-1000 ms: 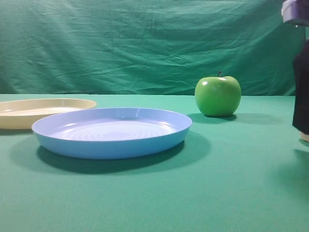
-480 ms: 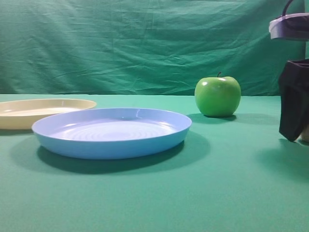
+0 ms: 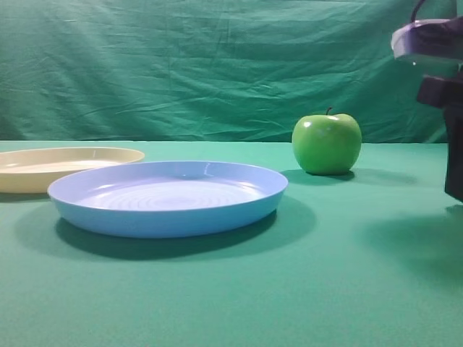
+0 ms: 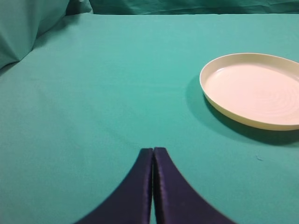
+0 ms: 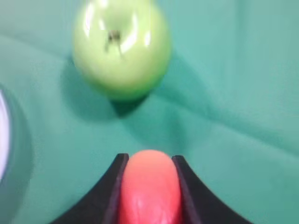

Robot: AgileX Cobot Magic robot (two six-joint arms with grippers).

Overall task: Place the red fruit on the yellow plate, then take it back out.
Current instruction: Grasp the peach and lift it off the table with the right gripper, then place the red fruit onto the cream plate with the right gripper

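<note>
In the right wrist view my right gripper [image 5: 149, 159] is shut on the red fruit [image 5: 148, 189], which fills the gap between the two black fingers above the green cloth. In the exterior view only part of that arm [image 3: 453, 137] shows at the right edge, and the fruit is out of frame there. The yellow plate [image 3: 65, 163] lies at the far left, behind the blue plate. My left gripper [image 4: 153, 150] is shut and holds nothing, hovering over bare cloth to the left of the yellow plate [image 4: 254, 88].
A light blue ridged plate [image 3: 166, 210] sits in the foreground, left of centre. A glossy green apple [image 3: 326, 143] stands behind it to the right; in the right wrist view the apple [image 5: 120, 49] lies just ahead of the held fruit. A green curtain closes the back.
The right arm has risen from the table at the right edge, and its camera housing has come further into view. The plates and the apple have not moved.
</note>
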